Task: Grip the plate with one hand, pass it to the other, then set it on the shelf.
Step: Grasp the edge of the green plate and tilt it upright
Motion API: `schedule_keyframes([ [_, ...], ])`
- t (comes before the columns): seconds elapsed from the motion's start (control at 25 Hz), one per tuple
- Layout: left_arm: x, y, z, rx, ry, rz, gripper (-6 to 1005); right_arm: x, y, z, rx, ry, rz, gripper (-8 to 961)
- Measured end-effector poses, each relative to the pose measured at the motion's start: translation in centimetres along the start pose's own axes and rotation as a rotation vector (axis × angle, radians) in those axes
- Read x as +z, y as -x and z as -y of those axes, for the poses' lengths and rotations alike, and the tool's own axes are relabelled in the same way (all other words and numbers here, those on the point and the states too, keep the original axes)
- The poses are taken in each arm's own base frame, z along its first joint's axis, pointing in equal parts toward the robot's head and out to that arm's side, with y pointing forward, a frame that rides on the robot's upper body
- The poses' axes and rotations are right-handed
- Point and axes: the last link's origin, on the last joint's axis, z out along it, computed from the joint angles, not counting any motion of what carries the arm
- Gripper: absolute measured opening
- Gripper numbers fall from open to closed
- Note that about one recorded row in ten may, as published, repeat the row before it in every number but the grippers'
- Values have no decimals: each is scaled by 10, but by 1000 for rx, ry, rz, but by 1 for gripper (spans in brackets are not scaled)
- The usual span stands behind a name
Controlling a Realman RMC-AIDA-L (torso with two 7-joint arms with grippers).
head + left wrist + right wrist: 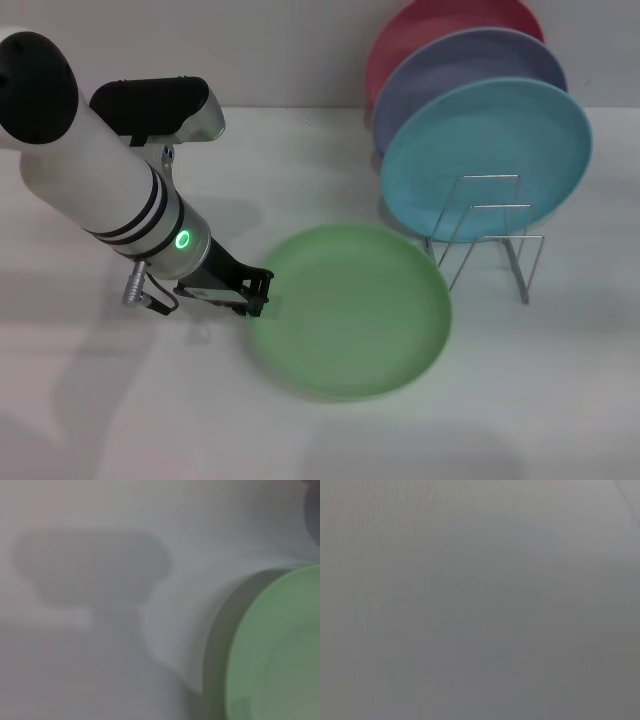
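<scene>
Left gripper (262, 290) sits at the plate (350, 310) near-left rim, plate lying rightward; finger state unclear, right arm unseen.

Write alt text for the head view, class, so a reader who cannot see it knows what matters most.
The left claw sits at the near-left rim of a light-green plate lying flat on a white table. Behind it to the right, a wire shelf holds turquoise, lavender and pink plates upright. The right arm is out of view.
</scene>
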Motion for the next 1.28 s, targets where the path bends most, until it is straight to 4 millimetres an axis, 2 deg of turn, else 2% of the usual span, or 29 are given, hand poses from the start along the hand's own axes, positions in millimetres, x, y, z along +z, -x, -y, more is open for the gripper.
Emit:
schedule_keyframes([
  [0.32, 0, 0, 1, 10, -12, -1, 106, 0, 0, 1, -1, -1, 0, 729],
  [0.44, 0, 0, 3, 8, -19, -5, 34, 0, 0, 1, -2, -2, 0, 729],
  [0.76, -12, -5, 14, -18, -25, -61, 29, -1, 0, 1, 1, 0, -1, 730],
  [1.04, -35, -19, 43, -59, -46, -329, 31, -1, -4, -3, 9, 14, -25, 729],
  [1.28, -42, -22, 66, -103, -49, -580, 34, -4, -12, -14, 5, 59, -67, 729],
])
